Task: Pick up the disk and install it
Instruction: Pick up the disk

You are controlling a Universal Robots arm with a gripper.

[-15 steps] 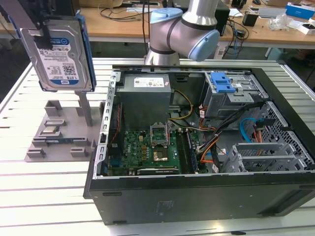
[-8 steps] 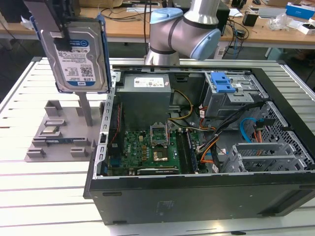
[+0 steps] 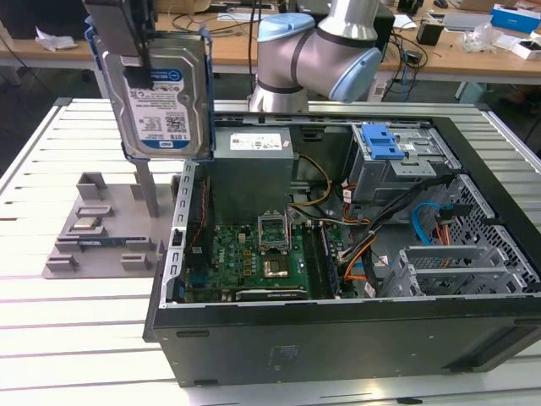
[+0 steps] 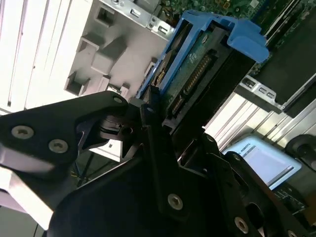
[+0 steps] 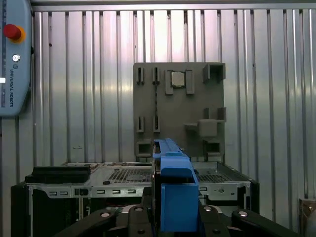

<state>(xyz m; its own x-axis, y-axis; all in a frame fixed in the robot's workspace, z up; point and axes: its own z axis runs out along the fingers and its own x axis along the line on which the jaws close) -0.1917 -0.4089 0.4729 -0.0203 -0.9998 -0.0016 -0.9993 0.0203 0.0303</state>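
Observation:
The disk (image 3: 161, 93), a silver hard drive with a white-and-blue label in a bright blue carrier, hangs upright in the air at the exterior view's upper left. It is above the grey fixture plate (image 3: 93, 228) and just outside the computer case's wall. My gripper (image 3: 135, 34) is shut on its top edge. In the second wrist view, the black fingers (image 4: 150, 118) clamp the disk (image 4: 197, 64) at its connector end. In the first wrist view, the blue carrier edge (image 5: 175, 192) stands between the gripper's (image 5: 175, 219) two sides.
The open computer case (image 3: 338, 338) lies on the slatted table, with the motherboard (image 3: 262, 254), a grey power-supply box (image 3: 252, 161) and a drive cage with a blue latch piece (image 3: 382, 139). A chip (image 5: 178, 79) sits on the fixture plate. A pendant with a red button (image 5: 12, 32) lies nearby.

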